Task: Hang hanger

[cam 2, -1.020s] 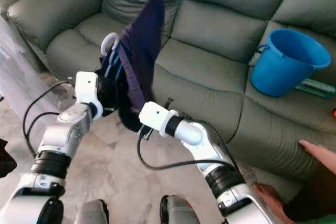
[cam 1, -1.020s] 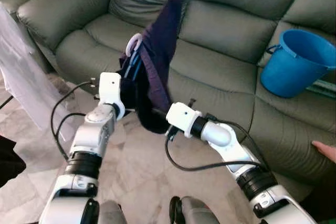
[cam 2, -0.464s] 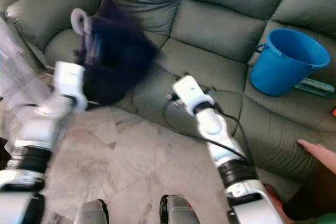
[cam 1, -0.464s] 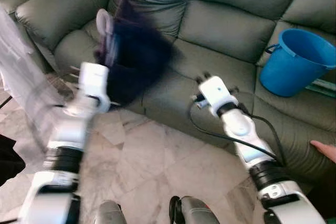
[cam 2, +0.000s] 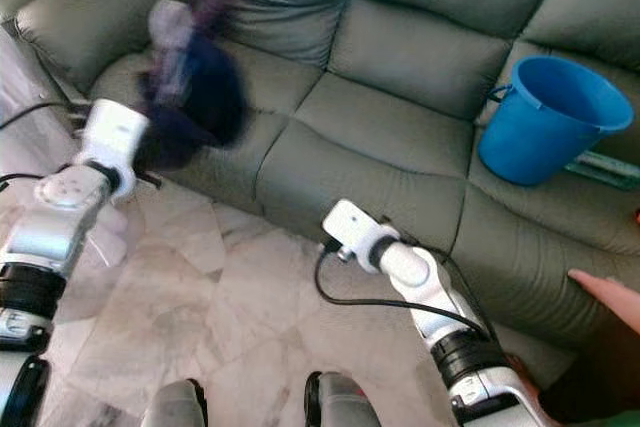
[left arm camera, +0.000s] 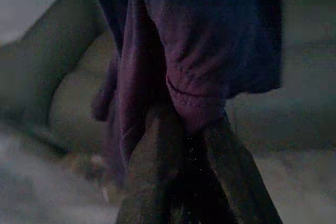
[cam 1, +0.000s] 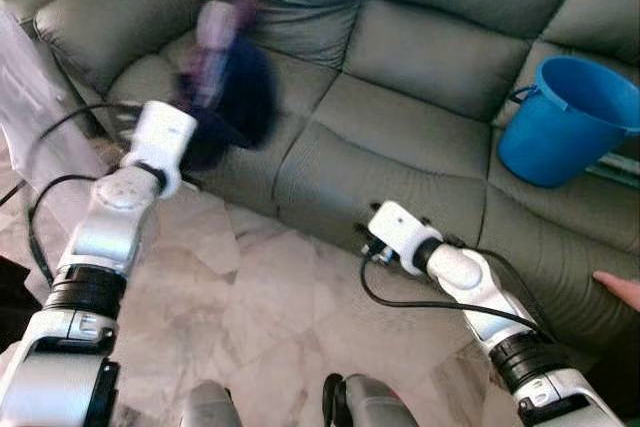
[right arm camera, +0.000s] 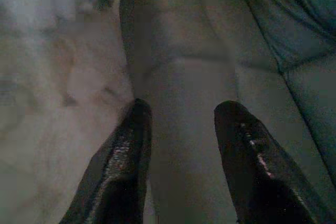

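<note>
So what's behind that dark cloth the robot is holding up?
Behind the dark garment in the left gripper is the grey sofa. The cloth covers that part of the seat.

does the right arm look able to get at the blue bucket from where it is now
Probably yes. The right end effector is open and empty, low by the sofa front, and the blue bucket sits on the seat further to its right with nothing between them.

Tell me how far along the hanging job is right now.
Done: the dark garment with its pale hanger hook is off the sofa, held up by the left gripper. In hand: carrying it. The right gripper is open and empty. Left: actually hanging it; no rail can be seen.
</note>
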Available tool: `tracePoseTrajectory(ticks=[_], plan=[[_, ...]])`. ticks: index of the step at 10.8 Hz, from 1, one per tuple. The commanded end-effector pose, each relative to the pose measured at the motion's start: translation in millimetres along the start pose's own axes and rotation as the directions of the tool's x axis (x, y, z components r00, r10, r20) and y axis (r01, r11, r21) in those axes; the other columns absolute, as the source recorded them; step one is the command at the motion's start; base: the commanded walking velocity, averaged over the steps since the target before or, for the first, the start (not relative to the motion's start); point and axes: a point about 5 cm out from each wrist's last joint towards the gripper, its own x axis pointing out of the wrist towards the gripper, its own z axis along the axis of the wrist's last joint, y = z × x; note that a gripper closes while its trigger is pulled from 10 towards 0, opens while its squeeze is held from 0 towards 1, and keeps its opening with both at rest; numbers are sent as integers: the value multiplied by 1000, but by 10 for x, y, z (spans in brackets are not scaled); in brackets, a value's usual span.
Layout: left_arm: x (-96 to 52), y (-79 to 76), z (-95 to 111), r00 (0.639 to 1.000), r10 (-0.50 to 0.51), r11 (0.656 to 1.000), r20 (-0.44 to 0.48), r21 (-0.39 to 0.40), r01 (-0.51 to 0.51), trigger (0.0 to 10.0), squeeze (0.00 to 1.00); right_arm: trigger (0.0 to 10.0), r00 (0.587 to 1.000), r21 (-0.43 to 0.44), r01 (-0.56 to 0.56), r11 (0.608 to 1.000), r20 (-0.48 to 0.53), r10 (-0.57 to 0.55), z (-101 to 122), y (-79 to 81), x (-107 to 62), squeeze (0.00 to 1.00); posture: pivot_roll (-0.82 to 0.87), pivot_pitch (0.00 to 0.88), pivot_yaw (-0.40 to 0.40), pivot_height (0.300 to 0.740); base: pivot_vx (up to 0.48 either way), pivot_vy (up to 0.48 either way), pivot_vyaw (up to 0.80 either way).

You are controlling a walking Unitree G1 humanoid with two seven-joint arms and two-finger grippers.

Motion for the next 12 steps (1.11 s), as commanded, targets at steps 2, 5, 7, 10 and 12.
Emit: tracePoseTrajectory(ticks=[2, 5, 7, 10, 12], plan=[[-20, 44, 141, 986, -147, 982, 81, 135, 135, 0, 0, 10000, 984, -39, -139, 990, 106, 142, 163, 28, -79, 1000, -62, 123, -77, 740, 0, 0, 0], [-169, 3, -184, 935, -346, 853, -75, 391, 347, 0, 0, 10000, 976, -193, -89, 977, 180, 125, 374, -498, -275, 1000, -62, 121, -80, 740, 0, 0, 0], [-218, -120, -306, 904, -417, 801, -91, 434, 413, 0, 0, 10000, 972, -246, -64, 967, 203, 116, 518, -824, -396, 1000, -69, 116, -81, 740, 0, 0, 0], [-241, -270, -154, 846, -533, 724, -5, 513, 460, 0, 0, 10000, 993, -258, -102, 961, 38, 116, 233, -1049, -534, 1000, -62, 116, -81, 740, 0, 0, 0], [-273, -369, -115, 807, -590, 685, 19, 540, 488, 0, 0, 10000, 989, -287, -145, 947, -29, 143, 113, -1057, -557, 1000, -61, 119, -78, 740, 0, 0, 0]])
